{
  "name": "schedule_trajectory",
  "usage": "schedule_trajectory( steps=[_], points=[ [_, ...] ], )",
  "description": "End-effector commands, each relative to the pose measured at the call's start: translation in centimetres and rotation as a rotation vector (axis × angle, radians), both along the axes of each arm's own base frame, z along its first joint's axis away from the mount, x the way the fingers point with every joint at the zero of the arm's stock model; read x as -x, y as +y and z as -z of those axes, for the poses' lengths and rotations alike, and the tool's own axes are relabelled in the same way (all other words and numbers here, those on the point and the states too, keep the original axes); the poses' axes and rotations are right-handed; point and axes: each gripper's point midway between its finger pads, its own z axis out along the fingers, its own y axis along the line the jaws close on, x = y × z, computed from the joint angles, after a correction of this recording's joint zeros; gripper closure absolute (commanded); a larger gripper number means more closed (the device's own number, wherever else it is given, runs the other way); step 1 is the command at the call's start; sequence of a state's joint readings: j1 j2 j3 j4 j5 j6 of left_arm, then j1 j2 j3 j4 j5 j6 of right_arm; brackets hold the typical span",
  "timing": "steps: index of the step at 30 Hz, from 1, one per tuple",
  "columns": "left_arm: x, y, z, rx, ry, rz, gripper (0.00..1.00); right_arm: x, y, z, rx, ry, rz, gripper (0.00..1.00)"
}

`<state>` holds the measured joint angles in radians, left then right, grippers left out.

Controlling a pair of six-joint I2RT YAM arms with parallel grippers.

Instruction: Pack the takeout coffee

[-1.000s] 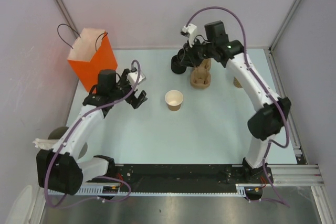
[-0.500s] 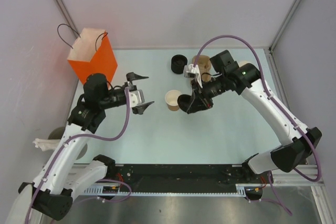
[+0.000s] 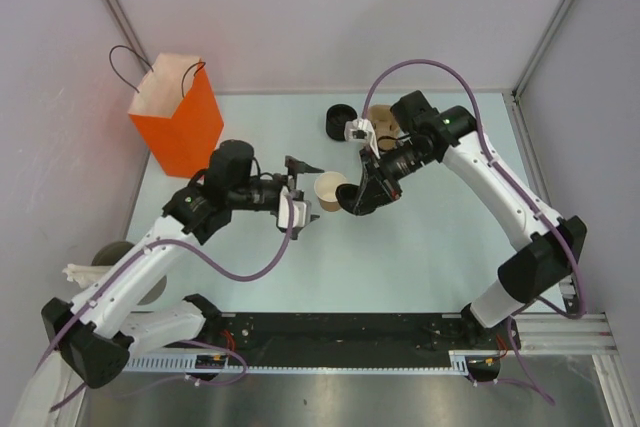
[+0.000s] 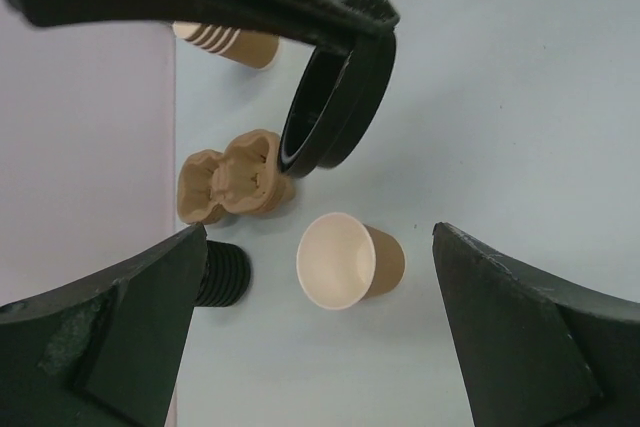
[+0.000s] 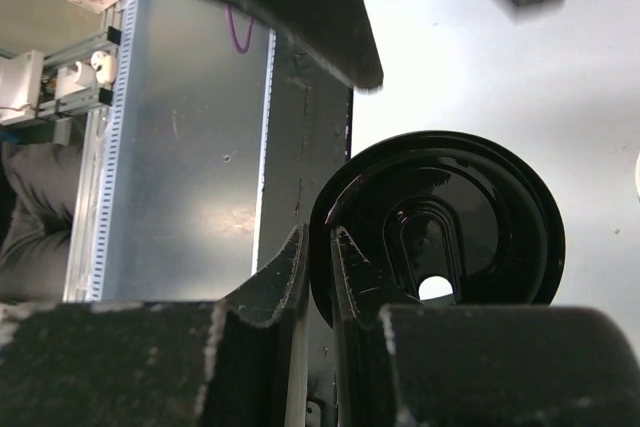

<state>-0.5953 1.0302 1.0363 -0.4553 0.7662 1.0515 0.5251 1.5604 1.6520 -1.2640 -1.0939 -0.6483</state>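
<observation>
Lid (image 5: 440, 217) pinched on edge in your right hand (image 3: 362, 190), just right of upright cup (image 3: 331, 189) mid-frame on tabletop (image 3: 420, 247) | your left hand (image 3: 308, 193) gapes wide just left of it

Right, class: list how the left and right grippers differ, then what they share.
The left gripper is wide open and empty; the right gripper is shut on the lid at its rim. The left is left of the cup, the right on its right. Both are well above it.
</observation>
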Motion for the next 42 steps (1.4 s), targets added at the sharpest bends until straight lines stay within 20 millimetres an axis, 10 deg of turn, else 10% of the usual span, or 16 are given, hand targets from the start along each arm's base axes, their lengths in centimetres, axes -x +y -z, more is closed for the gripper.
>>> schedule_trajectory(
  steps=[1,19,25,29,42],
  points=[
    [-0.5,-1.8,-0.3,-0.044,-0.113,0.037,0.01,0.0,0.6,-0.9,-0.031,0.037,-0.047,0.88],
    [-0.4,-5.8,2.3,-0.095,-0.06,0.049,0.01,-0.1,1.4,0.4,-0.01,0.075,-0.079,0.88],
    [-0.4,-6.4,2.1,-0.089,-0.055,0.036,0.17,-0.1,1.4,0.4,-0.013,0.078,-0.081,0.88],
    [-0.5,-6.4,2.6,-0.097,-0.046,0.023,0.5,-0.2,1.3,0.2,-0.017,0.071,-0.075,0.88],
    [-0.7,-6.2,4.0,-0.102,-0.017,-0.014,0.82,-1.6,0.4,-1.0,-0.027,0.027,-0.023,0.77]
  ],
)
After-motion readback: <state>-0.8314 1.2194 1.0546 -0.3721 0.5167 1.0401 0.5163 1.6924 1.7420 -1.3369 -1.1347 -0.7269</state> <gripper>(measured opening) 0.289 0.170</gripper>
